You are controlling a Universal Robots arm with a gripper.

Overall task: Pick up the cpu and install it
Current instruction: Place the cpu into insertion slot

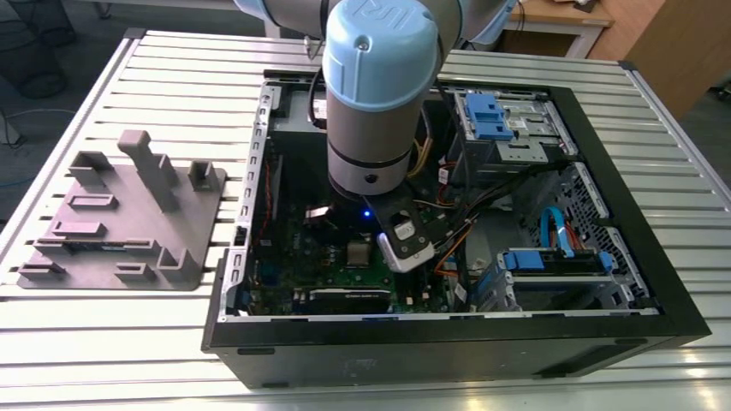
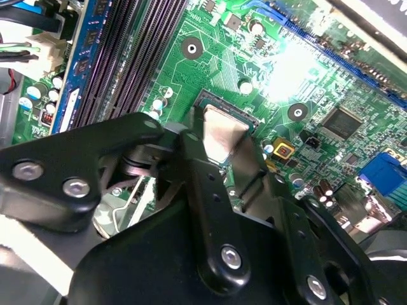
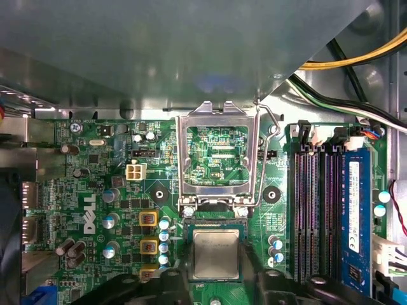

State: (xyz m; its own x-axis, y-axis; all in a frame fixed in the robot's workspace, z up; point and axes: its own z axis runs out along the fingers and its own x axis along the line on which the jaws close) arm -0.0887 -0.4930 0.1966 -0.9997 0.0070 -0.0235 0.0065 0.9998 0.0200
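The cpu (image 3: 216, 254), a small silvery square chip, lies level in the dark-rimmed socket on the green motherboard (image 3: 108, 190). My gripper (image 3: 216, 270) straddles it, one black finger pressed against each of two opposite sides, so it is shut on the chip. In the second wrist view the cpu (image 2: 222, 130) shows between the black fingers (image 2: 197, 178), directly over the socket. The silver socket frame (image 3: 216, 152) is swung open beside the socket. In the exterior view my arm (image 1: 368, 103) reaches down into the open computer case (image 1: 639, 300).
Memory slots (image 3: 315, 210) run close beside the socket. Yellow and black cables (image 3: 343, 57) hang near the case wall. A drive cage with blue clips (image 1: 502, 120) fills the case's far side. A grey plastic tray (image 1: 126, 214) with upright posts stands on the slatted table at the exterior view's left.
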